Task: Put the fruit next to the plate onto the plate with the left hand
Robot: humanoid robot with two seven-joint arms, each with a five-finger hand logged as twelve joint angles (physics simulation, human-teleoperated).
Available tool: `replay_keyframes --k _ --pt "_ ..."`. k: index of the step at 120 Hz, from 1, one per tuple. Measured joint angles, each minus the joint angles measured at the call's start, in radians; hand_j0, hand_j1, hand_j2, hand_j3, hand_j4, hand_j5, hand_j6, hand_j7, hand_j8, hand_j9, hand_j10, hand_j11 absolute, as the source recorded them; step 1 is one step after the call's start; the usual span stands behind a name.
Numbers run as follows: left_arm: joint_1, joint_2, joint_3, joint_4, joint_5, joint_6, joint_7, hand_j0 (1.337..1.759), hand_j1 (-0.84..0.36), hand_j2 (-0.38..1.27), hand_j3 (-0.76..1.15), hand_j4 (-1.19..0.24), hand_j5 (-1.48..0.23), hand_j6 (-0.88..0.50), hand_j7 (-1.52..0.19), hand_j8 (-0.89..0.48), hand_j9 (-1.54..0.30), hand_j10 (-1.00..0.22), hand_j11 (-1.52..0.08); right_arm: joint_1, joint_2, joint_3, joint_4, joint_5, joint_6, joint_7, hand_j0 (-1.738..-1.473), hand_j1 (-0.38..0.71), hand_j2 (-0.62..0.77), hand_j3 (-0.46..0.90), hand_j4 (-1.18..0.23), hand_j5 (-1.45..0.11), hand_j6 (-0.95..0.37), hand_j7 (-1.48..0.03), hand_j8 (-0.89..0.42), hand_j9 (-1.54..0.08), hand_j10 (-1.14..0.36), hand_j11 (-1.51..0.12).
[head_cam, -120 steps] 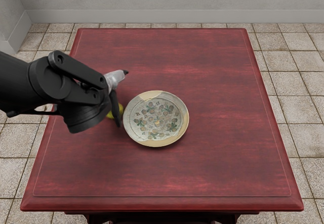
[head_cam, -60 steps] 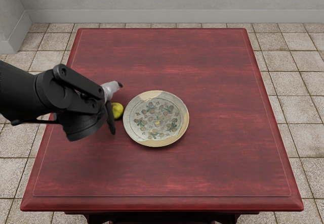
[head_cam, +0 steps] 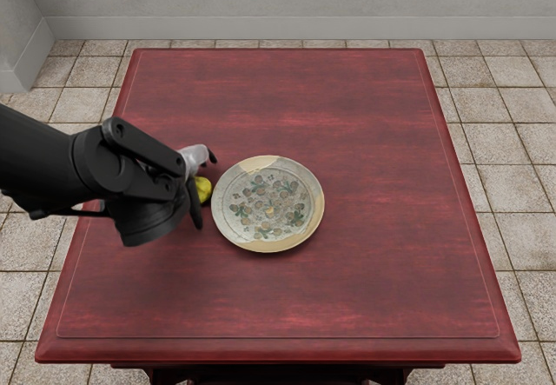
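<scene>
1. Since the earlier frame, the left hand [head_cam: 174, 195] has edged right, toward frame centre, and now hides more of the fruit [head_cam: 204, 189] than it did.
2. Fruit: small and yellow-green, left of frame centre. It sits on the red table [head_cam: 347, 116] just beside the left rim of the plate [head_cam: 318, 204]. It's not on the plate yet. Whether it touches the rim is unclear.
3. Hand state: can't tell. The black hand bulk blocks the contact zone, so neither a grasp nor a loose hover can be confirmed. The fruit looks to be resting on the table.
4. Right arm isn't in the frame.
5. Step in hand, as I judge it: securing the fruit before the lift.
6. To do it well:
   - Centre the hand over the fruit rather than to its left, and close evenly so the round fruit isn't squeezed out sideways.
   - Keep clear of the plate rim while closing, since a knock there could shift the plate.
   - Lift straight up enough to clear the rim, then carry it a short way right, toward frame centre.
   - Lower it onto the patterned middle and let go low so it doesn't roll off.
</scene>
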Motion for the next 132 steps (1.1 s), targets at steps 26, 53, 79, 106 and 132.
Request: replay_keyframes --k 26,53,79,106,132 --pt "0.000 0.000 0.005 0.003 -0.005 0.001 0.001 1.658 0.07 0.05 0.00 -0.24 -0.31 -0.24 -0.31 -0.24 -0.31 -0.24 -0.31 0.000 0.000 0.000 0.000 0.000 0.000 0.000 -1.658 -0.34 0.00 0.00 -0.01 -0.01 -0.01 -0.01 -0.01 -0.01 -0.01 -0.01" --pt "0.000 0.000 0.006 0.004 -0.007 0.001 0.002 1.658 -0.01 0.06 0.00 -0.30 -0.39 -0.30 -0.39 -0.30 -0.39 -0.30 -0.39 0.000 0.000 0.000 0.000 0.000 0.000 0.000 -1.658 -0.34 0.00 0.00 -0.01 -0.01 -0.01 -0.01 -0.01 -0.01 -0.01 -0.01" --pt "0.000 0.000 0.006 0.004 -0.009 0.001 0.004 1.658 -0.09 0.07 0.00 -0.37 -0.48 -0.37 -0.48 -0.37 -0.48 -0.37 -0.48 0.000 0.000 0.000 0.000 0.000 0.000 0.000 -1.658 -0.34 0.00 0.00 -0.01 -0.01 -0.01 -0.01 -0.01 -0.01 -0.01 -0.01" --pt "0.000 0.000 0.006 0.004 -0.009 0.001 0.005 1.658 -0.13 0.08 0.00 -0.40 -0.52 -0.40 -0.52 -0.40 -0.52 -0.40 -0.52 0.000 0.000 0.000 0.000 0.000 0.000 0.000 -1.658 -0.34 0.00 0.00 -0.01 -0.01 -0.01 -0.01 -0.01 -0.01 -0.01 -0.01" --pt "0.000 0.001 0.007 0.004 -0.011 0.001 0.005 1.658 -0.15 0.08 0.00 -0.41 -0.54 -0.41 -0.54 -0.41 -0.54 -0.41 -0.54 0.000 0.000 0.000 0.000 0.000 0.000 0.000 -1.658 -0.34 0.00 0.00 -0.01 -0.01 -0.01 -0.01 -0.01 -0.01 -0.01 -0.01"
